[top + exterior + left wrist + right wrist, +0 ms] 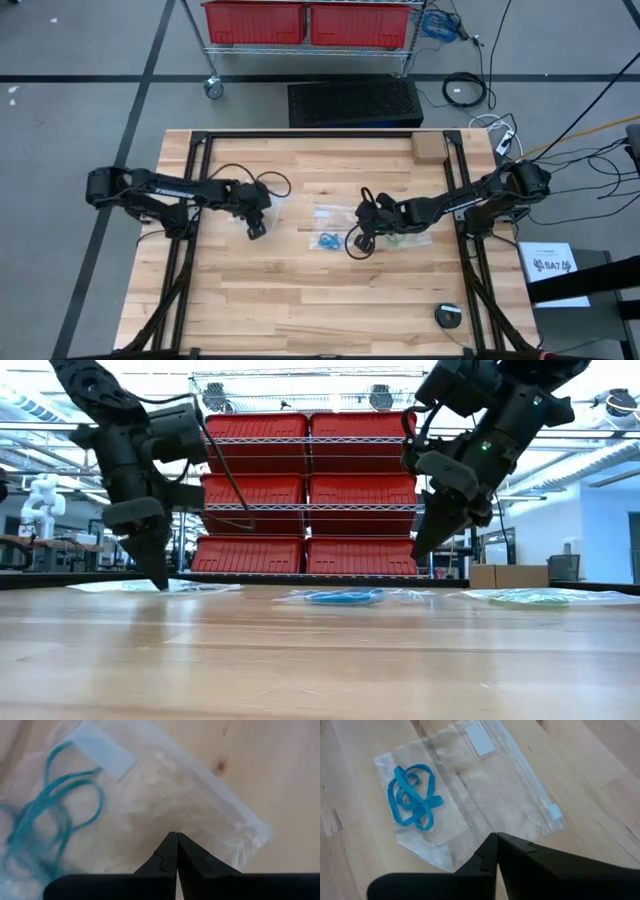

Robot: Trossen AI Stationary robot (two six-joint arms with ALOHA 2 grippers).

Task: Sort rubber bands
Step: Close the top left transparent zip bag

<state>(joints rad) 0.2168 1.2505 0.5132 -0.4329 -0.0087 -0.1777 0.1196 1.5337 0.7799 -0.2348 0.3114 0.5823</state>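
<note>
The left gripper [176,840] is seen with its dark fingers pressed together, tips down on a clear plastic bag [190,805] holding thin teal rubber bands [45,825]; whether film is pinched cannot be told. The right gripper [496,840] is likewise closed, empty, raised over a second clear zip bag [485,785] with blue rubber bands [412,795] inside. A third bag holds green bands [530,597]. The loops are judged light, floppy and springy; the slippery film is best taken at an edge.

The table [300,290] is pale, smooth planked wood with a soft sheen, the bags [510,795] are clear glossy crinkled plastic, the rubber bands [412,795] matt blue, the gripper fingers [490,860] matt black.
</note>
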